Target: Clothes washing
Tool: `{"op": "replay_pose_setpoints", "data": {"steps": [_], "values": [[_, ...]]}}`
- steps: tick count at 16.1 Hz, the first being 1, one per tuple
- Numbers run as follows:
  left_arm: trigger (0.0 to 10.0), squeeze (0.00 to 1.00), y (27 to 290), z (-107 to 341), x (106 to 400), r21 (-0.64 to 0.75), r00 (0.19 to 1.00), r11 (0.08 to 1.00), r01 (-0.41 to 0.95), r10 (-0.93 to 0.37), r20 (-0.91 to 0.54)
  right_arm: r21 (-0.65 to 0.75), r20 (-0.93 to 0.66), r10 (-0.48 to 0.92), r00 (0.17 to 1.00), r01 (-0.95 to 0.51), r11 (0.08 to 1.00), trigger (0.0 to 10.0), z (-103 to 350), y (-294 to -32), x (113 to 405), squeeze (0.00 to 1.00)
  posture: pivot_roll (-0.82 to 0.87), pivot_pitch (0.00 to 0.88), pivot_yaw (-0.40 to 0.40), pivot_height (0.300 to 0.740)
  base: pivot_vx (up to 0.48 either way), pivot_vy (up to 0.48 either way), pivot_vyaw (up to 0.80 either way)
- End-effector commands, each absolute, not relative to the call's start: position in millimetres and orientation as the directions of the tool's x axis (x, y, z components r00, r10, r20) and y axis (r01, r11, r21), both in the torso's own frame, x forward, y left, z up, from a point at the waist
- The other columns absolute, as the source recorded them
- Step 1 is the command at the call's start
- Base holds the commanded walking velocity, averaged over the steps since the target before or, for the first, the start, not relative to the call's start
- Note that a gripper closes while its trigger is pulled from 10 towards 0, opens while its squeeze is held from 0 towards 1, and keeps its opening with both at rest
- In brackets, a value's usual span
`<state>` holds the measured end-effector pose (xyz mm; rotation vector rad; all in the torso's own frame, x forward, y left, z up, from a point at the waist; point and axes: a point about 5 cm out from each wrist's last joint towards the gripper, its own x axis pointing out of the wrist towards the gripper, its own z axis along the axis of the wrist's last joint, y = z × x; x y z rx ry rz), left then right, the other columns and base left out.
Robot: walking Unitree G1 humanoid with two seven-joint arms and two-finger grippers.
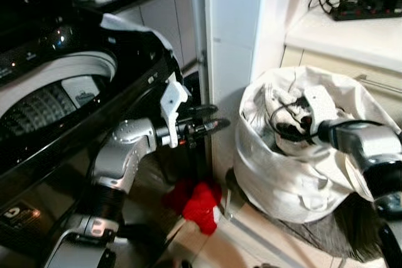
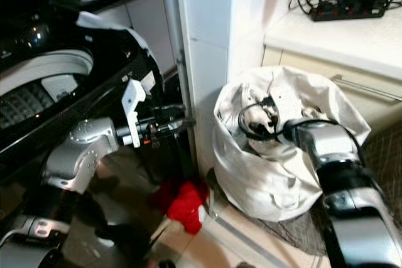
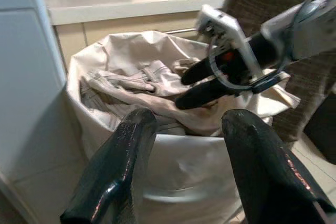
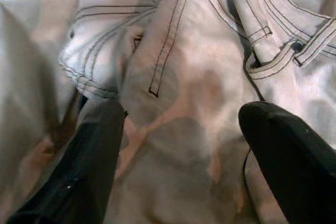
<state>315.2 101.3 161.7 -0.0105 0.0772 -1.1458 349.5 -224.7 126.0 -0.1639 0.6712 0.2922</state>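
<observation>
Pale denim garment (image 4: 199, 77) lies in the white fabric laundry bag (image 1: 282, 180). Right gripper (image 4: 181, 161), fingers spread, should sink deeper before closing. Left gripper (image 3: 184, 166) hovers spread nearby.

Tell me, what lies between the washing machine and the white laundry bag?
A white pillar stands between washing machine and laundry bag, with red cloth at its foot, in both eye views.

The laundry bag (image 1: 295, 180) looked like smooth, faintly shiny cloth; the trousers (image 4: 199, 103) were matt stitched cotton; the washer (image 1: 75, 92) gleamed glossy black.
</observation>
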Motion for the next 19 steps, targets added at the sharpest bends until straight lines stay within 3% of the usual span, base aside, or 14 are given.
{"op": "replay_pose_setpoints", "data": {"steps": [1, 7, 9, 10, 11, 15, 16, 17, 19], "values": [[10.0, 0.0, 100, 170, 310, -0.041, 0.39, 0.392, 0.919, -0.919, -0.06, -0.046, -0.61, 0.263, 0.747, -0.364, 0.93, 10.0, 126, -214, 360, 1.0, -0.1, 0.0, 0.109, 0.74, 0.0, 0.0, 0.0], [10.0, 0.0, 105, 178, 301, -0.046, 0.38, 0.384, 0.922, -0.922, -0.074, -0.016, -0.53, 0.322, 0.784, -0.389, 0.921, 10.0, 138, -200, 377, 1.0, -0.06, 0.0, 0.089, 0.74, 0.0, 0.0, 0.0], [10.0, 0.0, 106, 176, 298, -0.051, 0.37, 0.376, 0.925, -0.923, -0.107, -0.106, -0.612, 0.248, 0.751, -0.389, 0.915, 10.0, 125, -201, 376, 1.0, -0.06, 0.0, 0.097, 0.74, 0.0, 0.0, 0.0], [10.0, 0.0, 105, 175, 297, -0.059, 0.358, 0.367, 0.929, -0.926, -0.119, -0.148, -0.651, 0.217, 0.727, -0.403, 0.903, 10.0, 116, -201, 374, 0.73, -0.06, 0.0, 0.101, 0.74, 0.0, 0.0, 0.0], [10.0, 0.0, 105, 175, 295, -0.067, 0.346, 0.356, 0.932, -0.93, -0.126, -0.168, -0.669, 0.204, 0.715, -0.413, 0.895, 10.0, 112, -201, 373, 0.0, -0.06, 0.0, 0.099, 0.74, 0.0, 0.0, 0.0], [10.0, 0.0, 103, 172, 288, -0.08, 0.341, 0.353, 0.932, -0.93, -0.138, -0.249, -0.707, 0.143, 0.693, -0.433, 0.866, 10.0, 94, -205, 366, 0.0, -0.03, 0.0, 0.076, 0.74, 0.0, 0.0, 0.0], [10.0, 0.0, 103, 172, 287, -0.081, 0.352, 0.364, 0.928, -0.926, -0.136, -0.302, -0.702, 0.099, 0.705, -0.421, 0.855, 3.4, 93, -210, 365, 0.0, -0.03, 0.0, 0.069, 0.74, 0.0, 0.0, 0.0], [10.0, 0.0, 104, 172, 287, -0.079, 0.359, 0.372, 0.925, -0.923, -0.138, -0.308, -0.69, 0.086, 0.719, -0.399, 0.863, 0.0, 95, -211, 367, 0.0, -0.02, 0.0, 0.065, 0.74, 0.0, 0.0, 0.0], [10.0, 0.0, 107, 172, 287, -0.077, 0.372, 0.384, 0.92, -0.918, -0.139, -0.301, -0.679, 0.093, 0.728, -0.392, 0.869, 0.0, 98, -210, 369, 0.0, -0.03, 0.0, 0.064, 0.74, 0.0, 0.0, 0.0]]}}
